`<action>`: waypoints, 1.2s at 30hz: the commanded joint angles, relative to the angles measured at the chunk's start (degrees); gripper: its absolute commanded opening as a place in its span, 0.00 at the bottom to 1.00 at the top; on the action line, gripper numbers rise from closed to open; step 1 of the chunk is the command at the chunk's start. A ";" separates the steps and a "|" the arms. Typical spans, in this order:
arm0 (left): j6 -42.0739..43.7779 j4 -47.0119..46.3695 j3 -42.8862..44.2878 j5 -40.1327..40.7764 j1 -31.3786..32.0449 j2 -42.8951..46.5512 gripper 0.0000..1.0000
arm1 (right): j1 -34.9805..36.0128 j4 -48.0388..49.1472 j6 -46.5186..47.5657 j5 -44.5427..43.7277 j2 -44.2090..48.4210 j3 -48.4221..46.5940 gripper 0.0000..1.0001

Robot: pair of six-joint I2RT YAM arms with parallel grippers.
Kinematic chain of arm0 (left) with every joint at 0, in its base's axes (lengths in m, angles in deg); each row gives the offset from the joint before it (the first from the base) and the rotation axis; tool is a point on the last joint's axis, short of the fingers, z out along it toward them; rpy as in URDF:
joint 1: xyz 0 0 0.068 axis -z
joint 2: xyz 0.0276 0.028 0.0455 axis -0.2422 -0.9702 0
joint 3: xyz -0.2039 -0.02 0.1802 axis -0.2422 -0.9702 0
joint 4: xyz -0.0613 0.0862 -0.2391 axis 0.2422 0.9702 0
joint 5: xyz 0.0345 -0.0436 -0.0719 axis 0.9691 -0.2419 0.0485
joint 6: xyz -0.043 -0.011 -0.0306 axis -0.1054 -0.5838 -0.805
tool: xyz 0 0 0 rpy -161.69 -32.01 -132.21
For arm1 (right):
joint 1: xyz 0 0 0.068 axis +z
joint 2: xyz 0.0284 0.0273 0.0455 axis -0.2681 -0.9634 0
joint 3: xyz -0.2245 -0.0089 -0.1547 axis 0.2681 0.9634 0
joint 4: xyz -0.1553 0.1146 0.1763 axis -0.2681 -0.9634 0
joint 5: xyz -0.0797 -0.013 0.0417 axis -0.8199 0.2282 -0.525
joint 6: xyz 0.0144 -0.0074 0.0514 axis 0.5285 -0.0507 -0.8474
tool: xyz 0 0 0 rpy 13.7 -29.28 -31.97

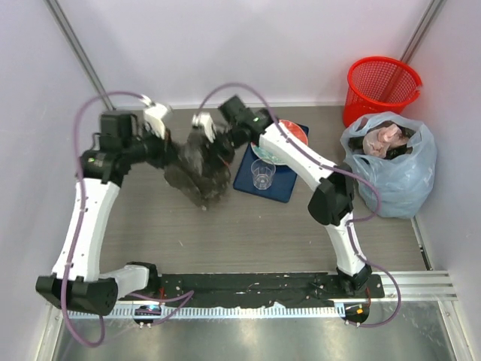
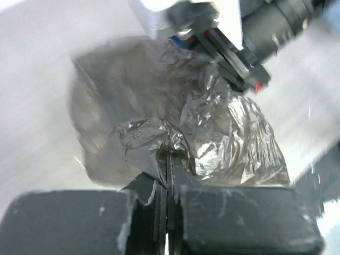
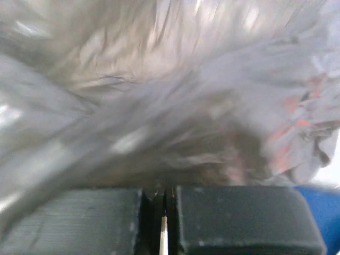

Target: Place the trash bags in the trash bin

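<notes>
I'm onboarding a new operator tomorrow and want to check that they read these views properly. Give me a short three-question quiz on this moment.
1. Multiple choice: where does the trash bin stand?
A) in the far right corner of the scene
B) between the two arms
C) beside the left arm's base
2. True or false: the trash bag already lies in the trash bin.
3. Short answer: which tool or tools pinch the trash bag?

Key
1. A.
2. False. It is held between the arms, left of the blue tray.
3. Both. The left tool and the right tool are each shut on it.
</notes>
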 commanded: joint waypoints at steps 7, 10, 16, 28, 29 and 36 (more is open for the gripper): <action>-19.35 -52.50 10.41 2.50 -3.25 13.61 0.00 | -6.57 70.94 -32.63 7.21 28.63 8.56 0.01; -13.03 -47.46 2.42 2.14 -2.80 16.61 0.00 | -1.48 68.11 -12.01 3.35 37.35 26.01 0.01; 10.96 -10.66 -14.49 11.81 1.50 4.68 0.00 | 0.12 17.30 10.70 -16.26 10.35 11.38 0.01; -6.31 -16.20 11.66 -4.70 -4.28 3.96 0.00 | -1.19 15.49 -11.97 5.87 10.21 -20.48 0.01; -12.51 -21.80 14.30 -4.71 -5.34 3.17 0.00 | -2.33 25.53 -17.01 6.49 10.82 -21.10 0.01; -17.23 -27.75 18.20 -4.79 -6.76 2.11 0.00 | -7.44 49.71 -37.18 7.63 17.67 -6.21 0.01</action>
